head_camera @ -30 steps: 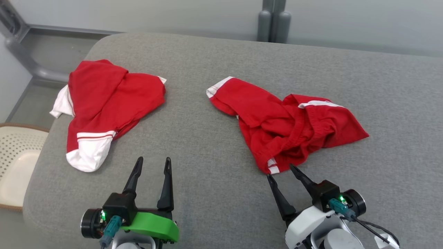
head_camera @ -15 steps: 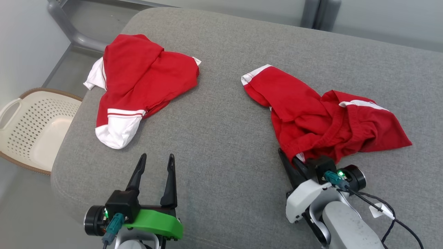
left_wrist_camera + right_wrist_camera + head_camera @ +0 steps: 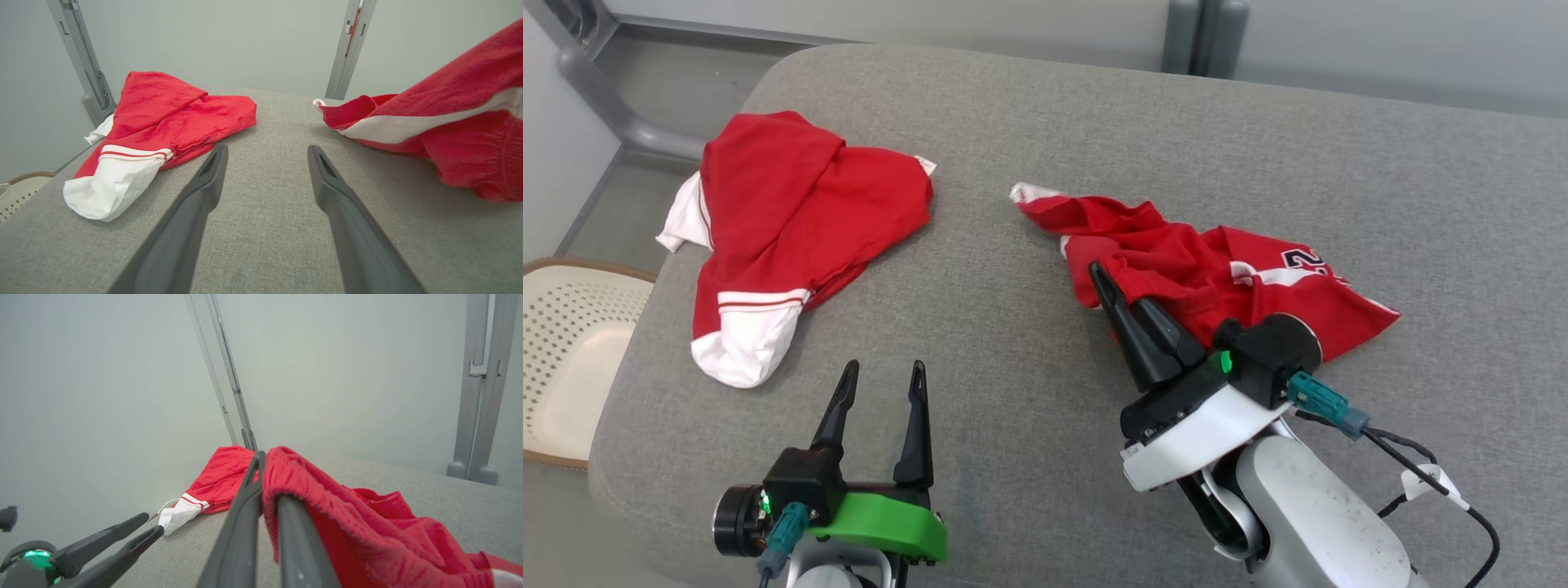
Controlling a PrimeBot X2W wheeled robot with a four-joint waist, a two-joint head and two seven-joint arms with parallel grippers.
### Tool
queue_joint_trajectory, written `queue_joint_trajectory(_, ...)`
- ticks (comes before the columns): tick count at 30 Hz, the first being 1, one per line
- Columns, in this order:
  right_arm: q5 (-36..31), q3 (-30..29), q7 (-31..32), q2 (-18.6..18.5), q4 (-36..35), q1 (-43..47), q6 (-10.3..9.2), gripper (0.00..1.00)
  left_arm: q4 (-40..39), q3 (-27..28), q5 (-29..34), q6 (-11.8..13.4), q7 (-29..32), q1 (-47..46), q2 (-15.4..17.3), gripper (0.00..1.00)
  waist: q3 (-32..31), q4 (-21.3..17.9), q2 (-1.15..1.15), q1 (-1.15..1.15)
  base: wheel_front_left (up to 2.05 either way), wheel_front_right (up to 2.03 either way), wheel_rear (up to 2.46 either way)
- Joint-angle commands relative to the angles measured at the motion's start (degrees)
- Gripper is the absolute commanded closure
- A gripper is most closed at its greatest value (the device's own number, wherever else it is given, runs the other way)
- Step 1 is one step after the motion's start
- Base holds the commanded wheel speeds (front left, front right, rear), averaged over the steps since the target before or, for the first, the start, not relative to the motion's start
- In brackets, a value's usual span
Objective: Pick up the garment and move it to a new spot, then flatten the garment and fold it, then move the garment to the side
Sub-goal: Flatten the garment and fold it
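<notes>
clenching the red garment [image 3: 1258, 286] is the right gripper [image 3: 1098, 273]; left gripper [image 3: 885, 365] released; basket [image 3: 564, 327] beside cushion [image 3: 1013, 367].

The left gripper [image 3: 266, 149] is seen with its two dark fingers spread apart over the grey cushion [image 3: 265, 228]. A red-and-white garment [image 3: 163, 122] is laid crumpled beyond the left finger. A white-striped red garment [image 3: 470, 134] is raised at the right.

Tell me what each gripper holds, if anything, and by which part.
The right gripper is shut on the right-hand red garment, pinching its bunched near edge. The left gripper is open, holding nothing.
</notes>
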Motion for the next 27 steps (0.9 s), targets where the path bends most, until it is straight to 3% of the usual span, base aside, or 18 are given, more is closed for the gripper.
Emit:
queue_joint_trajectory(1,1.1,0.8,-0.2,-0.1,-2.3,-1.1,0.02,1.0,0.1,0.2,0.2,-0.2,0.0,0.2,0.1,0.0,-1.7,-1.9,0.0,0.0,0.0,0.0,0.0)
queue_joint_trajectory(8,5.1,-3.1,-0.2,-0.2,-6.3,-1.6,0.02,1.0,-0.1,0.8,0.6,-0.3,0.0,0.9,0.1,0.0,-2.9,-3.7,0.0,0.0,0.0,0.0,0.0)
queue_joint_trajectory(10,3.1,-6.5,0.2,-0.2,-3.9,-1.4,0.02,1.0,-0.1,0.7,0.6,-0.4,0.0,1.1,0.1,0.0,-2.9,-4.1,0.0,0.0,0.0,0.0,0.0)
queue_joint_trajectory(14,5.5,-13.2,1.0,-0.2,2.4,-0.1,0.02,1.0,-0.3,0.6,0.5,-0.5,0.0,0.7,0.1,0.0,-2.2,-4.3,0.0,0.0,0.0,0.0,0.0)
queue_joint_trajectory(20,3.6,-22.2,1.1,-4.0,12.7,-1.6,0.02,1.0,-0.5,0.4,0.5,-0.6,0.0,-0.4,0.1,0.0,-0.6,-4.1,0.0,0.0,0.0,0.0,0.0)
queue_joint_trajectory(27,4.2,-26.6,0.7,-7.3,19.0,-0.8,0.02,1.0,-0.7,0.6,0.6,-0.5,0.0,-0.7,0.1,0.0,0.4,-4.3,0.0,0.0,0.0,0.0,0.0)
